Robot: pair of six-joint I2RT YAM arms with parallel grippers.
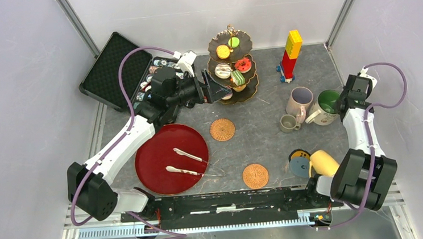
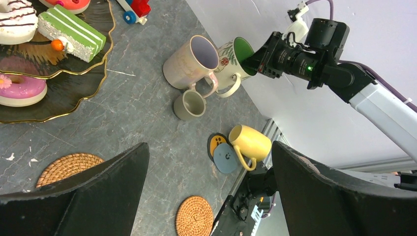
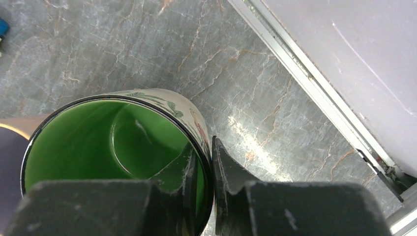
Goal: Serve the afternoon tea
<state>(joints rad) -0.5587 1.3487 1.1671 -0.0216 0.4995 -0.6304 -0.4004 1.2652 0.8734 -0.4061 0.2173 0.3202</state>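
**Stand** (image 1: 254,87): we count cakes, donuts and macarons on all 3 tiers, so we judge the loading largely done. Small items remain in the open case (image 1: 151,73) behind the left arm, too small to name.

**Mugs, 4:**
- The green mug (image 3: 123,147) stands upright at the far right, just beside the lilac mug (image 1: 300,98).
- The grey mug (image 1: 288,123) sits in front of those 2.
- The yellow mug (image 1: 325,162) appears tipped, resting against 2 smiley coasters (image 1: 299,163) near the front edge.

**Woven coasters, 2:** 1 is mid-table (image 1: 222,129) and 1 nearer the front (image 1: 255,175). Both are bare.

**Right gripper** (image 3: 202,147): it is nearly closed, pinching the green mug's rim with 1 finger inside and 1 outside.

**Left gripper** (image 2: 209,147): its jaws are spread wide and hold nothing, close to the stand's lower tiers.

**Left to do, as we judge it:** set the mugs on coasters, starting with the green one.
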